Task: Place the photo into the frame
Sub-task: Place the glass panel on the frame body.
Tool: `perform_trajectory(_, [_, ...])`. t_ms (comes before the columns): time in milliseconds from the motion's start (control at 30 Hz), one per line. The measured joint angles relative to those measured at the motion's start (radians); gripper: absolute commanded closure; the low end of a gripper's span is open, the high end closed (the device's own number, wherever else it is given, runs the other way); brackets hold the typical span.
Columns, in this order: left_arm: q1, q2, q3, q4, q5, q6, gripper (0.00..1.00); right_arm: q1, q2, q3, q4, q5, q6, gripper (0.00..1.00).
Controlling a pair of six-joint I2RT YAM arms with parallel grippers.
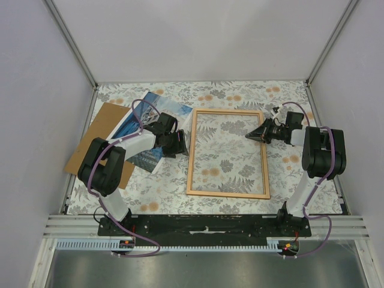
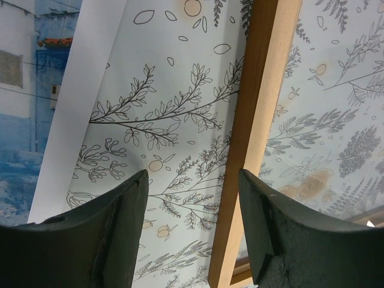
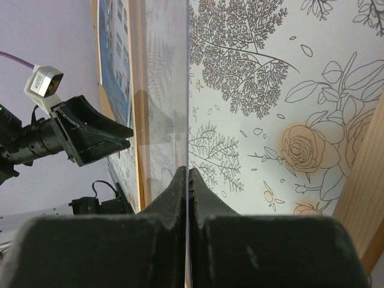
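No legible text, label, brand or number on photo point(image 1: 171, 108), frame point(image 1: 189, 156) or tablecloth point(image 1: 228, 157).

A white table point(image 1: 240, 93) covered in a print of grey fern and leaf sprays with pale orange blossoms filled the floor of the cell. On its left side lay a flat brown cardboard backing board point(image 1: 99, 129), turned at an angle to the table edge, its right side hidden under other things. Plain pale lilac walls point(image 1: 36, 90) closed in the left, right and far sides, with slanting silver metal posts point(image 1: 72, 42) at the far corners. Along the near edge ran a black base plate point(image 1: 204, 228), and a dull grey metal panel point(image 1: 198, 267) sat before it. In the right wrist view a thin clear sheet point(image 3: 159, 90) (glass or plastic, impossible to tell) stood almost edge-on above the table, faintly mirroring the print.
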Motion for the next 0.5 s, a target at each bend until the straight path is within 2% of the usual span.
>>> perform_trajectory(500, [-0.002,0.0,0.0,0.0,0.0,0.0,0.34,0.0,0.0,0.0,-0.001,-0.001,0.003,1.0])
